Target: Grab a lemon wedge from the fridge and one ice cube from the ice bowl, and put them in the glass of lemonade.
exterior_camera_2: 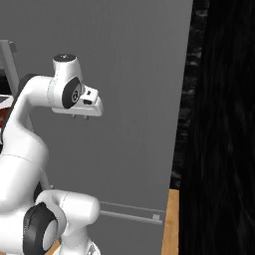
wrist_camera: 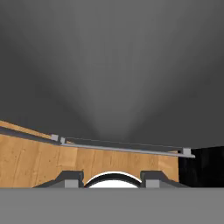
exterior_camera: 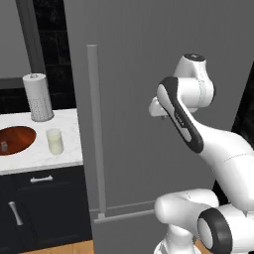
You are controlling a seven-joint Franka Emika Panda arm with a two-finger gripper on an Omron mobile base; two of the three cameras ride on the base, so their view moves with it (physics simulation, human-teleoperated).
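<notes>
From the left, the fridge [exterior_camera: 149, 99] is shut, the glass of lemonade [exterior_camera: 54, 141] beside the ice bowl [exterior_camera: 17, 140] near the bench's [exterior_camera: 69, 124] front edge. From the right, the gripper [exterior_camera_2: 79, 116] hangs before the door, its spread impossible to tell. The hand view looks down the door, empty jaws slightly parted; next, I'd judge, reach for the handle [exterior_camera: 95, 129].

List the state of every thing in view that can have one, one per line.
fridge: door shut, handle untouched.
ice bowl: upright on the counter, one ice cube inside.
glass of lemonade: upright, filled, beside the bowl.
paper-towel roll: standing upright.
gripper: jaws apart, holding nothing.
</notes>
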